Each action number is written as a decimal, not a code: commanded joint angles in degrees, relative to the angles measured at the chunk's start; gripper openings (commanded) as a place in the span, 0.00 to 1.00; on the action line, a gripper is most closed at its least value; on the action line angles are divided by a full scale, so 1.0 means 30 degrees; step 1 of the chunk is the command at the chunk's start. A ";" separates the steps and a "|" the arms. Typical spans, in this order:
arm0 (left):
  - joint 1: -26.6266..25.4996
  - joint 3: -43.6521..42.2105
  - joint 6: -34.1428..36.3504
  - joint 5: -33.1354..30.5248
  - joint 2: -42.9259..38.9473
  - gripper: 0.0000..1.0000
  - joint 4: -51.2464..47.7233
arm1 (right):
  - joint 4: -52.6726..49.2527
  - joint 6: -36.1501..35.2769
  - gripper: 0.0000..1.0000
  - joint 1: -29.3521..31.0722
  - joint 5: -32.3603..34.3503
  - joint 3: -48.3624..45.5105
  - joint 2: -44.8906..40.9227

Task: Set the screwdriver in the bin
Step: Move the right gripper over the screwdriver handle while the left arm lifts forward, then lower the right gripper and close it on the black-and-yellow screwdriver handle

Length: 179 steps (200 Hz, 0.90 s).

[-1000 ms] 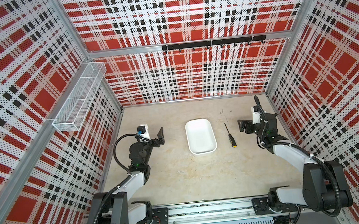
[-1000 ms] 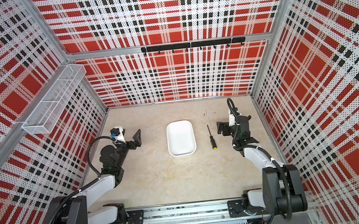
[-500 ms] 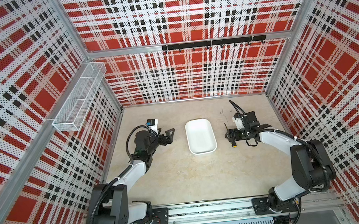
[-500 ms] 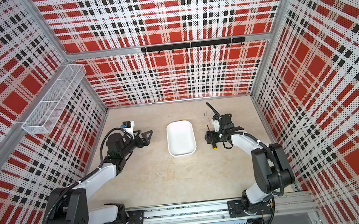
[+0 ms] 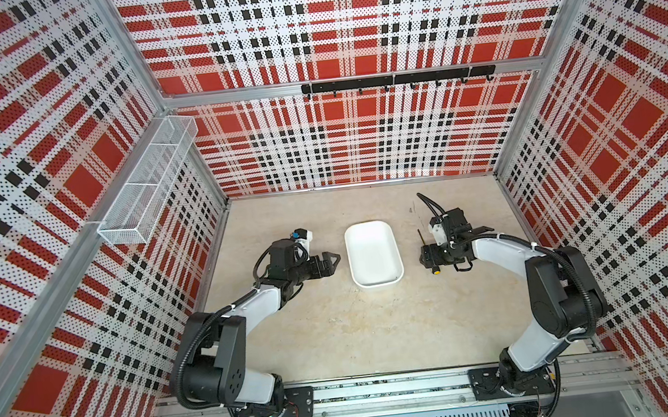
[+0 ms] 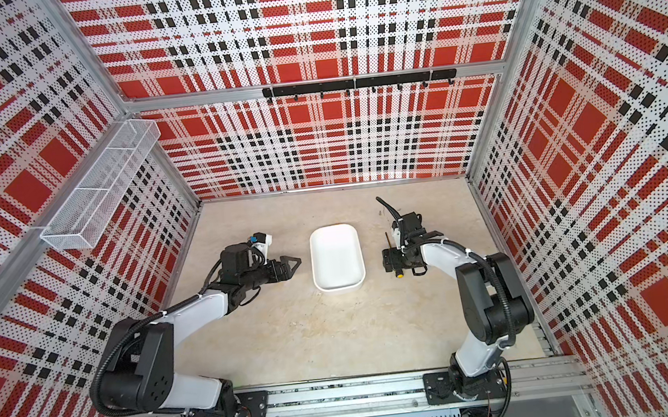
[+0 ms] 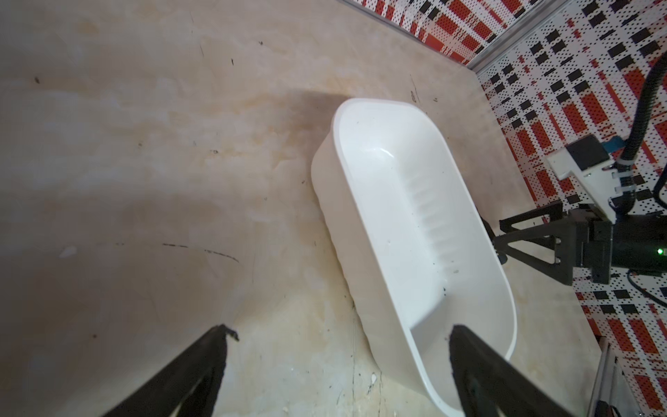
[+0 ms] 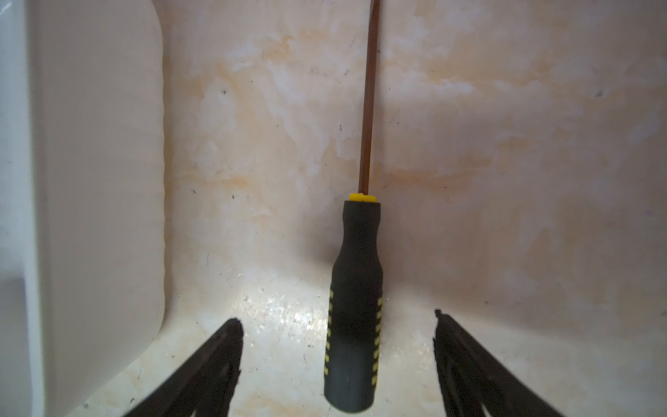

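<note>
Screwdriver [image 8: 355,307] lies flat on the desk [image 8: 505,180] just beside the bin [image 5: 367,224], handle lined up between the spread jaws of the right pincer [image 8: 336,317], seemingly readied for a grasp, while the left pincer [image 7: 339,328] hovers released on the bin's other side.

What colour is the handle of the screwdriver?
Black with yellow dashes; the screwdriver shows best in the right wrist view.
</note>
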 commanded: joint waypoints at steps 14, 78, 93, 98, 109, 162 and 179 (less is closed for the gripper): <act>-0.0096 0.0524 -0.0455 0.0529 0.0597 0.98 -0.0535 | -0.0847 0.0102 0.81 0.0318 0.0953 0.0898 0.0972; -0.0069 0.0787 -0.0375 0.0518 0.0825 0.98 -0.0713 | -0.1104 0.0131 0.70 0.0661 0.1286 0.1463 0.2028; -0.0089 0.0788 -0.0334 0.0500 0.0861 0.98 -0.0742 | -0.1126 0.0132 0.67 0.0673 0.1343 0.1616 0.2219; -0.0082 0.0816 -0.0326 0.0471 0.0891 0.98 -0.0755 | -0.1162 0.0128 0.67 0.0694 0.1370 0.1641 0.2294; -0.0089 0.0817 -0.0351 0.0400 0.0893 0.98 -0.0772 | -0.1251 0.0186 0.64 0.0722 0.1601 0.1718 0.2397; -0.0003 0.0933 -0.0407 0.0486 0.0860 0.98 -0.0815 | -0.1353 0.0129 0.49 0.0733 0.1463 0.2086 0.2881; -0.0018 0.0942 -0.0391 0.0515 0.0880 0.98 -0.0852 | -0.1442 0.0158 0.42 0.0746 0.1345 0.2203 0.3051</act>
